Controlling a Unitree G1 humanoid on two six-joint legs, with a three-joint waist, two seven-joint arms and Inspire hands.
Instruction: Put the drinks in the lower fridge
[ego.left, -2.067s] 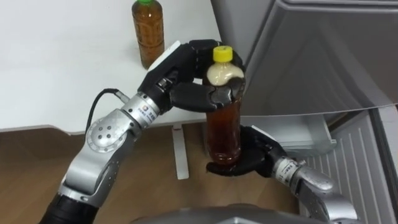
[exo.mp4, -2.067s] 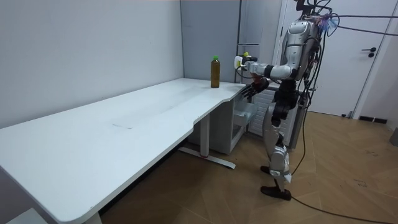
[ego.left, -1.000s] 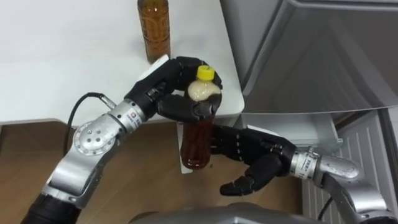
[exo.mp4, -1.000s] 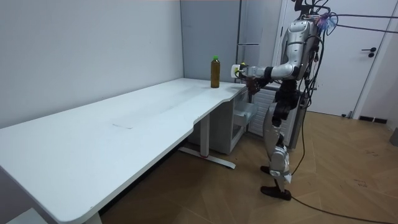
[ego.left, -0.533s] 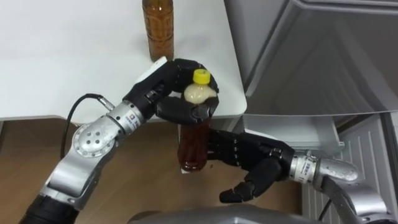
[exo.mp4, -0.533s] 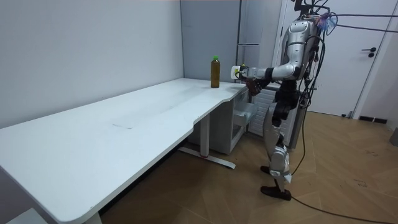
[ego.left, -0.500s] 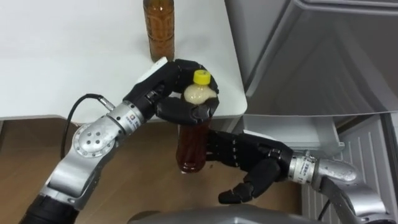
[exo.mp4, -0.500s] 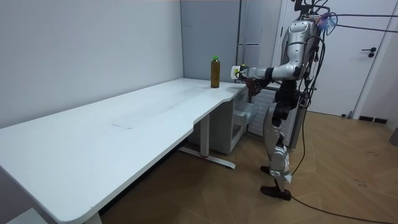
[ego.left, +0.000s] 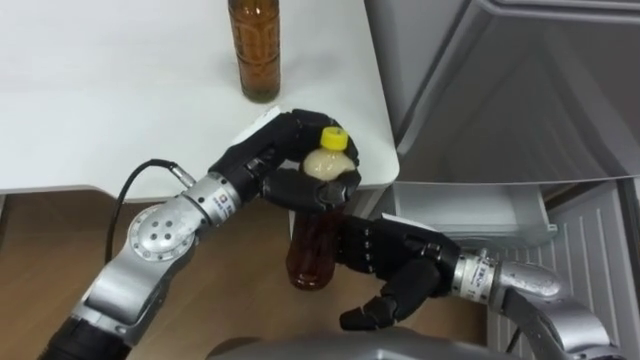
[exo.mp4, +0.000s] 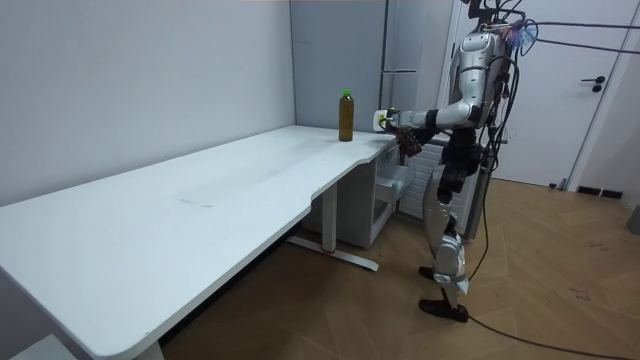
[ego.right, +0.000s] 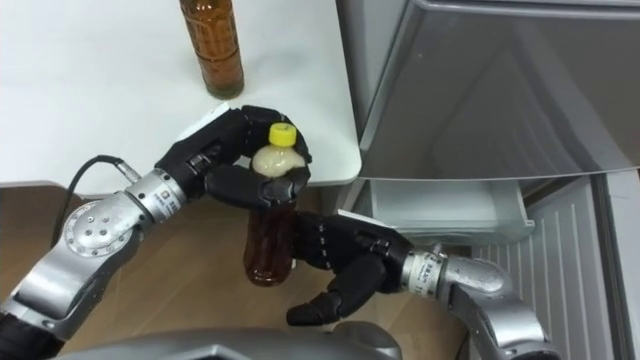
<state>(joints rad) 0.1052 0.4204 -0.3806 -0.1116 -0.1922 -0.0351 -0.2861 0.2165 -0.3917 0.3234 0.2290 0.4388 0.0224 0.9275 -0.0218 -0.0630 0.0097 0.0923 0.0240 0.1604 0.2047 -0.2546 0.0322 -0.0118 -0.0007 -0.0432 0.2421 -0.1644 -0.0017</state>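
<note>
A tea bottle (ego.left: 312, 245) with a yellow cap hangs upright just off the white table's (ego.left: 100, 100) corner. My left hand (ego.left: 275, 160) is shut on its neck and shoulder from the side. My right hand (ego.left: 400, 265) is open just right of the bottle's lower half, its fingers spread beside the bottle and the thumb low. A second tea bottle (ego.left: 252, 45), green-capped in the room view (exo.mp4: 346, 115), stands on the table near the far edge. The lower fridge drawer (ego.left: 470, 210) is pulled out to the right, below the grey fridge door (ego.left: 520, 90).
In the room view I stand at the long table's end, facing its corner, with the fridge (exo.mp4: 400, 60) close beside it. Wooden floor (ego.left: 40, 260) lies beneath the hands. A white door (exo.mp4: 590, 90) is at the room view's right.
My right hand has moved off the bottle's base and stays open beside it. The left hand has carried the bottle lower and toward the table's corner.
</note>
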